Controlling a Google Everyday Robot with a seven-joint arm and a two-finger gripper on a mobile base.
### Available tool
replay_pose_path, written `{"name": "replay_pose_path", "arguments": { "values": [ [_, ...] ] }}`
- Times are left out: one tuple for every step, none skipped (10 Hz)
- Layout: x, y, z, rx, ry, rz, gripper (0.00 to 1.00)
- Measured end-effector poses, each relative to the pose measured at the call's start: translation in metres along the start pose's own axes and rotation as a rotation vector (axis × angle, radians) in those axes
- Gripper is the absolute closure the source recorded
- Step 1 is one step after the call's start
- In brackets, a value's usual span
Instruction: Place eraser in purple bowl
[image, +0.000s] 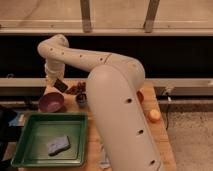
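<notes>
Nearest the front, well down from my gripper (56, 81), sits the tray (35, 132) with the sponge (58, 145) in it. If I swing too far forward before I let go, the eraser could land in there. That would be the wrong place.

Next comes the purple bowl (51, 102), right under my gripper and a bit to the front. It is shallow. The eraser looks much shorter than the bowl is wide, but I think it could still hit the rim and flip out. If I go down too low, I could bump the bowl and push it away.

The cup (81, 100) stands near the bowl, low down and off to one side of my gripper. If I drift that way, I may knock it over.

Farthest back is my gripper itself, up off the table (161, 131). It is clamped on the eraser (61, 85), which hangs tilted over the far edge of the bowl. Dropped from this high and this tilted, it might bounce. I should get lower and more over the middle first.
</notes>
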Motion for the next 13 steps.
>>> {"name": "replay_pose_path", "arguments": {
  "values": [
    [-0.002,0.012,0.006,-0.029,0.0,-0.026,1.0],
    [-0.006,0.031,0.017,-0.078,0.004,-0.065,1.0],
    [-0.008,0.047,0.026,-0.124,0.012,-0.098,1.0],
    [-0.007,0.056,0.035,-0.158,0.024,-0.119,0.97],
    [-0.006,0.062,0.042,-0.198,0.034,-0.13,0.87],
    [-0.004,0.061,0.046,-0.235,0.033,-0.124,0.8],
    [-0.004,0.06,0.046,-0.24,0.031,-0.122,0.79],
    [-0.004,0.061,0.046,-0.241,0.032,-0.123,0.79],
    [-0.005,0.063,0.046,-0.243,0.031,-0.125,0.79],
    [-0.004,0.061,0.046,-0.242,0.031,-0.123,0.79],
    [-0.004,0.061,0.046,-0.241,0.031,-0.122,0.79],
    [-0.004,0.061,0.046,-0.241,0.031,-0.122,0.79],
    [-0.005,0.061,0.046,-0.242,0.031,-0.124,0.79]
  ]
}}
